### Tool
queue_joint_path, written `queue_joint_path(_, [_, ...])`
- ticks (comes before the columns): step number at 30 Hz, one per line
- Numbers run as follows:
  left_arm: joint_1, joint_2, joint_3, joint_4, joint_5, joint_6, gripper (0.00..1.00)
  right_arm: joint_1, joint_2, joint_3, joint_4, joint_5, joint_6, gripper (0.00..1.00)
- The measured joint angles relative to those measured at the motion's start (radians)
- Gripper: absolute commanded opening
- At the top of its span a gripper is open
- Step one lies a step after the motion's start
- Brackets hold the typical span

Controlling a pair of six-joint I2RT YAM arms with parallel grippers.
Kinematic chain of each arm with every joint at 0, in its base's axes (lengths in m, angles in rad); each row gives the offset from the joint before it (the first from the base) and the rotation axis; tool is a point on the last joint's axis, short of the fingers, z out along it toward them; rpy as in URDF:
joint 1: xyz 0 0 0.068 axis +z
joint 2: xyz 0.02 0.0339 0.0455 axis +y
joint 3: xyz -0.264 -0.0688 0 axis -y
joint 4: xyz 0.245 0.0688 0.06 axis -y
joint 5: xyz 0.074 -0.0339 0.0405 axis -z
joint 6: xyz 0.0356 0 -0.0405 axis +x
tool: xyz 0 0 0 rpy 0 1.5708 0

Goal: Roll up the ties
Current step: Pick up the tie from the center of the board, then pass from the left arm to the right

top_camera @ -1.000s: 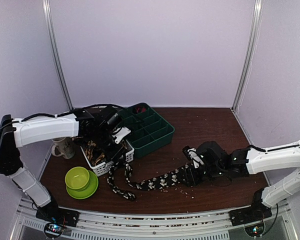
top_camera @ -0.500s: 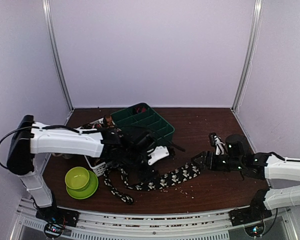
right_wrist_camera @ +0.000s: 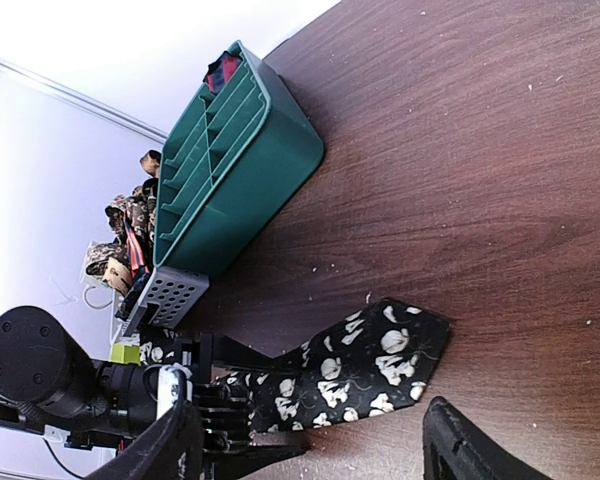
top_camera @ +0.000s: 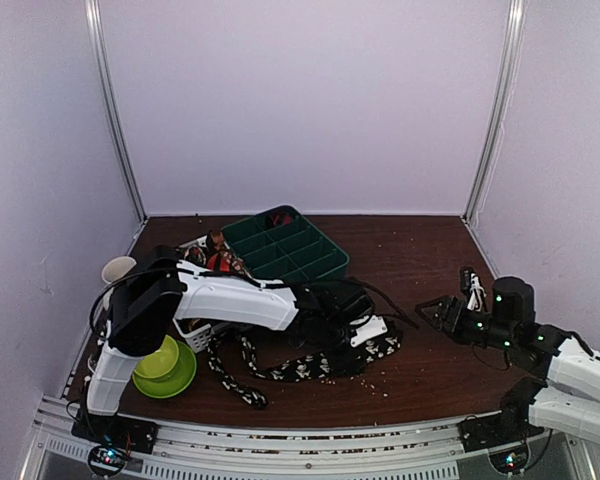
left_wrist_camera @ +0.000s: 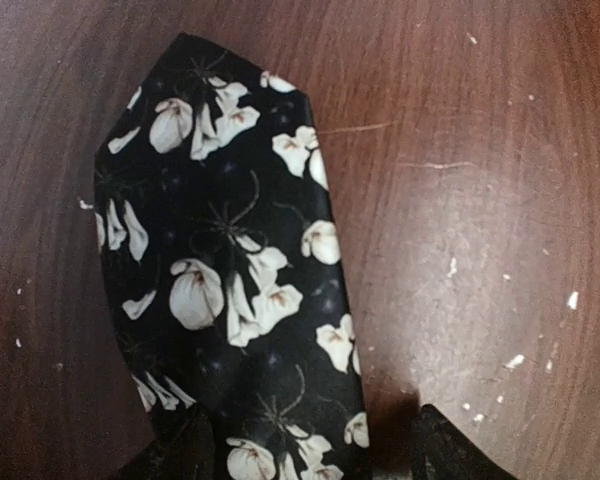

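Though unclear overhead | left end effector [left_wrist_camera: 310, 448] astride tie [left_wrist_camera: 220, 250], released | right end effector [right_wrist_camera: 312, 440] released

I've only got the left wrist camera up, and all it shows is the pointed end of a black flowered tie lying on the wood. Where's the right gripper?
Observer: The right gripper hovers open off to the right of that pointed end, clear of it and holding nothing.
Operator: And the rest of the tie, is any of it rolled?
Observer: No. The flowered tie runs left in loose curves, flat on the table, back toward the white basket.
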Motion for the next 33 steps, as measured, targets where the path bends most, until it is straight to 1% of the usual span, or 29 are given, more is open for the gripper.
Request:
queue_joint_path(2, [0.0, 0.025, 0.029, 0.0, 0.0, 0.002, 0.58, -0.01, -0.012, 0.0, -0.012, -0.007, -0.002, 0.75])
queue_joint_path(3, [0.0, 0.036, 0.047, -0.002, -0.001, 0.002, 0.49, -0.014, -0.019, -0.001, -0.018, -0.008, -0.003, 0.76])
queue_joint_path(6, [0.005, 0.062, 0.082, -0.002, 0.0, -0.004, 0.09, -0.019, -0.042, -0.01, -0.028, -0.011, -0.006, 0.77])
queue_joint_path(7, [0.009, 0.063, 0.083, 0.0, 0.005, -0.008, 0.0, -0.02, -0.05, -0.015, -0.031, -0.012, -0.008, 0.78])
queue_joint_path(11, [0.045, 0.046, 0.05, 0.024, 0.09, -0.022, 0.0, -0.022, -0.077, -0.032, -0.024, -0.033, -0.009, 0.8])
queue_joint_path(13, [0.072, 0.01, -0.008, 0.038, 0.167, -0.032, 0.0, -0.022, -0.087, -0.033, -0.014, -0.049, -0.016, 0.82])
queue_joint_path(16, [0.125, -0.072, -0.102, 0.049, 0.337, -0.047, 0.0, -0.022, -0.089, -0.029, 0.0, -0.076, -0.046, 0.85])
queue_joint_path(18, [0.164, -0.152, -0.158, 0.069, 0.491, -0.071, 0.0, -0.021, -0.089, -0.025, 0.014, -0.096, -0.063, 0.85])
queue_joint_path(21, [0.207, -0.257, -0.185, 0.111, 0.678, -0.101, 0.0, 0.003, -0.093, -0.021, 0.055, -0.114, -0.091, 0.85])
queue_joint_path(25, [0.22, -0.364, -0.184, 0.16, 0.866, -0.118, 0.0, 0.098, -0.095, -0.006, 0.127, -0.114, -0.134, 0.86])
queue_joint_path(28, [0.219, -0.404, -0.184, 0.186, 0.985, -0.136, 0.0, 0.217, -0.095, 0.029, 0.158, -0.098, -0.193, 0.86])
queue_joint_path(30, [0.219, -0.41, -0.184, 0.188, 1.044, -0.145, 0.0, 0.303, -0.094, 0.07, 0.166, -0.069, -0.246, 0.86])
queue_joint_path(33, [0.225, -0.41, -0.184, 0.187, 1.101, -0.151, 0.0, 0.377, -0.091, 0.116, 0.178, -0.047, -0.305, 0.87])
